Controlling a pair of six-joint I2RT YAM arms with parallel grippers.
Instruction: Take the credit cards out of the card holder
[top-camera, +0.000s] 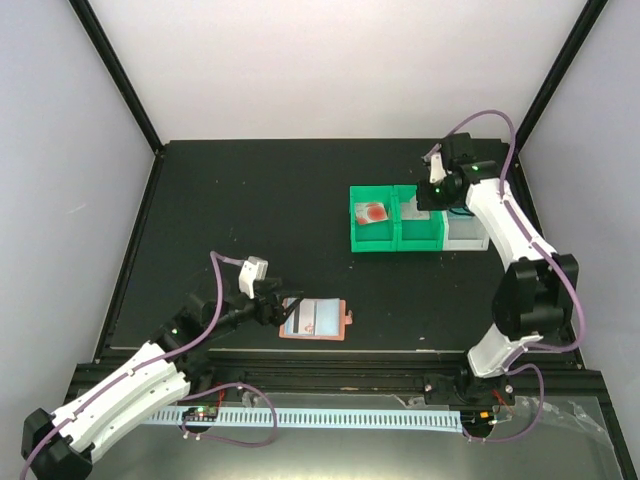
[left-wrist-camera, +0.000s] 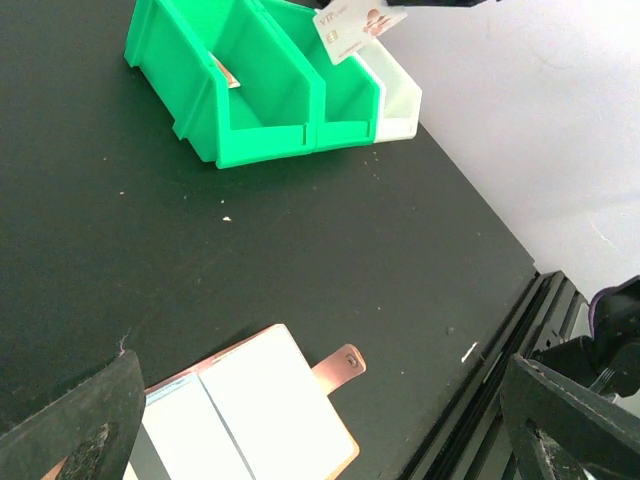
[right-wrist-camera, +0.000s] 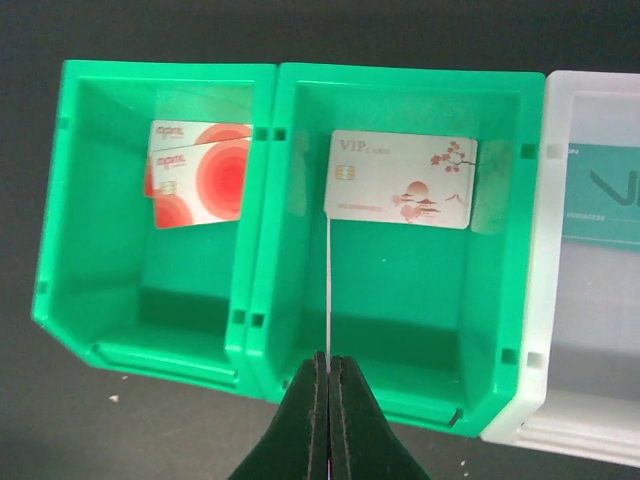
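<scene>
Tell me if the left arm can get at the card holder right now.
Likely yes. The left hand hangs open at the edge of the card holder, which lies unfolded on the table with nothing between them.

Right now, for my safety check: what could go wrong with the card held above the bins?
1. The shut right jaws pinch the whitish VIP plastic card by one edge near a bin wall; released crooked, it might land in the left green plastic bin, not the middle green plastic bin.
2. The salmon-pink leather-like card holder lies loose by the open left jaws; pulling may drag it.
</scene>
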